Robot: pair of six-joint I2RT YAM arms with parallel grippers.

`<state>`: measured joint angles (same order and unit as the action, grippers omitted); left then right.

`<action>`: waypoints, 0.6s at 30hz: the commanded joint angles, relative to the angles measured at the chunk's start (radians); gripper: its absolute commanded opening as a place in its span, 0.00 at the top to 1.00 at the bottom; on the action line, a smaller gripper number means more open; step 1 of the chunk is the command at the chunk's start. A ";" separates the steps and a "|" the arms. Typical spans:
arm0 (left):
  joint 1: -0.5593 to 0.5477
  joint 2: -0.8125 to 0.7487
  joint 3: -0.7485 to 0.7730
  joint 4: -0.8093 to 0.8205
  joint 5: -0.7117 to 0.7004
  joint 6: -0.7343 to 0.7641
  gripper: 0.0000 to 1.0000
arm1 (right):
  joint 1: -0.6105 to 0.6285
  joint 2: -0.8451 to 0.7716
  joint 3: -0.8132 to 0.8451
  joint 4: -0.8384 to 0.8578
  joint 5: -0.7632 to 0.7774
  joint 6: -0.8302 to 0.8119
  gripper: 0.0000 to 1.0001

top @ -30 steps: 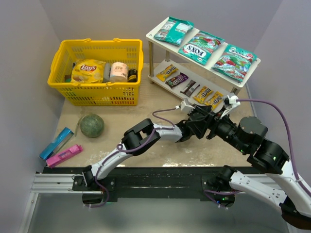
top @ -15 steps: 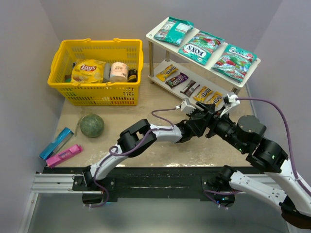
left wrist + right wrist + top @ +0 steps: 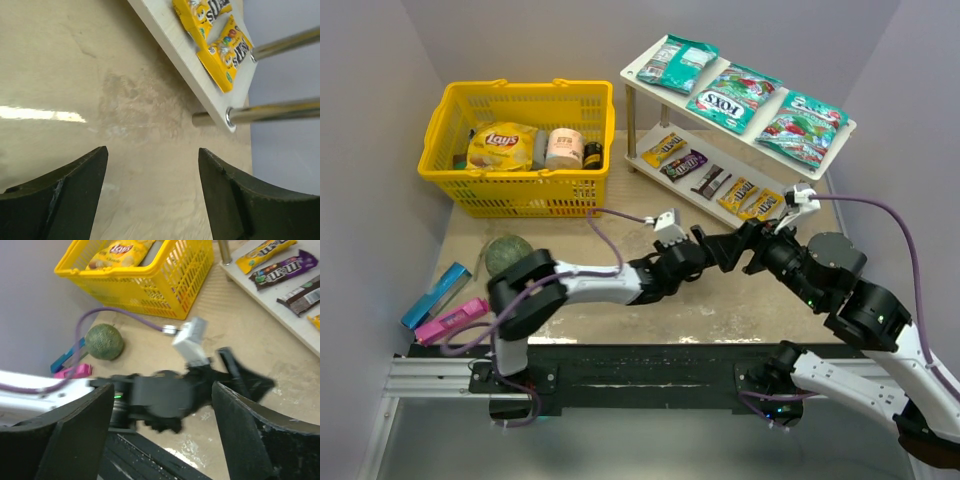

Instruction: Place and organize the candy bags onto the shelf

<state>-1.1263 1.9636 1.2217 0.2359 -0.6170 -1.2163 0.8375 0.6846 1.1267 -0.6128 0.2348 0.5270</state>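
As the top camera shows it: left gripper [image 3: 720, 245] sits low over the table [image 3: 560, 235] and right gripper much higher, just in front of the shelf [image 3: 633, 72]; their jaws are too dark and small here to judge.
Shelf, upper board: three teal candy bags [image 3: 733, 97] lie flat in a row.
Shelf, lower board: small packets in a line, namely a yellow packet [image 3: 663, 149], purple packet [image 3: 683, 163] and brown packet [image 3: 712, 182], then two more yellow ones at the right end.
Yellow basket [image 3: 525, 90]: holds the Lay's bag [image 3: 502, 145], a pale tub [image 3: 563, 147] and a dark little jar [image 3: 592, 153]; whether candy hides beneath, I cannot tell.
Loose on the table: green ball [image 3: 509, 258], blue packet [image 3: 437, 293] and pink item [image 3: 453, 320], all well apart from the shelf.
Left wrist view: the left gripper [image 3: 152, 155] has its jaws apart with nothing between them; beyond lies the shelf [image 3: 220, 107] corner with two yellow packets on it.
Right wrist view: the right gripper [image 3: 164, 390] has its jaws apart and empty; the left gripper [image 3: 245, 380] crosses its sightline, with the yellow basket [image 3: 150, 275] and green ball [image 3: 104, 341] behind.
Step in hand: probably the close, since every candy bag in sight lies on the shelf and neither gripper carries anything.
Next move calls for: parting the arms without clipping each other or a shelf leg, and perhaps squaring the lower row.
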 commanded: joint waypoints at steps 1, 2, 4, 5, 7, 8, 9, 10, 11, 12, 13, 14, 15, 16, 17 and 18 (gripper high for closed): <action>0.003 -0.313 -0.217 -0.082 0.001 0.213 0.21 | 0.002 -0.011 0.038 0.031 0.150 -0.047 0.11; 0.005 -0.356 -0.255 -0.105 0.023 0.251 0.21 | 0.002 -0.010 0.036 0.034 0.167 -0.056 0.03; 0.010 -0.477 -0.332 -0.160 0.037 0.301 0.20 | 0.000 0.001 0.033 0.038 0.219 -0.073 0.01; 0.008 -0.547 -0.346 -0.267 0.034 0.302 0.20 | 0.002 0.004 0.031 0.041 0.239 -0.078 0.01; 0.008 -0.627 -0.399 -0.323 0.030 0.304 0.20 | 0.003 0.018 0.030 0.044 0.297 -0.088 0.01; 0.008 -0.710 -0.418 -0.381 0.008 0.299 0.20 | 0.002 0.020 0.030 0.048 0.316 -0.091 0.01; 0.008 -0.753 -0.453 -0.401 -0.003 0.302 0.20 | 0.002 0.024 0.031 0.051 0.334 -0.096 0.01; 0.008 -0.796 -0.467 -0.426 -0.035 0.302 0.20 | 0.002 0.026 0.028 0.053 0.363 -0.104 0.01; 0.008 -0.881 -0.479 -0.476 -0.052 0.302 0.20 | 0.002 0.027 0.025 0.059 0.383 -0.104 0.01; 0.008 -0.926 -0.505 -0.495 -0.070 0.310 0.20 | 0.002 0.026 0.016 0.064 0.397 -0.104 0.01; 0.010 -0.968 -0.516 -0.512 -0.087 0.329 0.20 | 0.002 0.023 0.010 0.068 0.428 -0.104 0.01; 0.010 -1.049 -0.536 -0.553 -0.117 0.340 0.20 | 0.002 0.018 0.001 0.074 0.443 -0.096 0.01; 0.010 -1.086 -0.541 -0.576 -0.136 0.356 0.20 | 0.002 0.013 -0.022 0.079 0.457 -0.087 0.01; 0.010 -1.120 -0.542 -0.605 -0.174 0.371 0.20 | 0.002 0.007 -0.036 0.087 0.466 -0.072 0.01; 0.010 -1.182 -0.539 -0.671 -0.193 0.374 0.20 | 0.002 -0.006 -0.051 0.103 0.471 -0.062 0.01; 0.010 -1.209 -0.538 -0.700 -0.211 0.376 0.20 | 0.000 -0.013 -0.080 0.110 0.474 -0.052 0.01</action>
<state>-1.1206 0.8772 0.6884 -0.2882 -0.6823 -0.9051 0.8375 0.6968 1.1023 -0.5716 0.6159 0.4465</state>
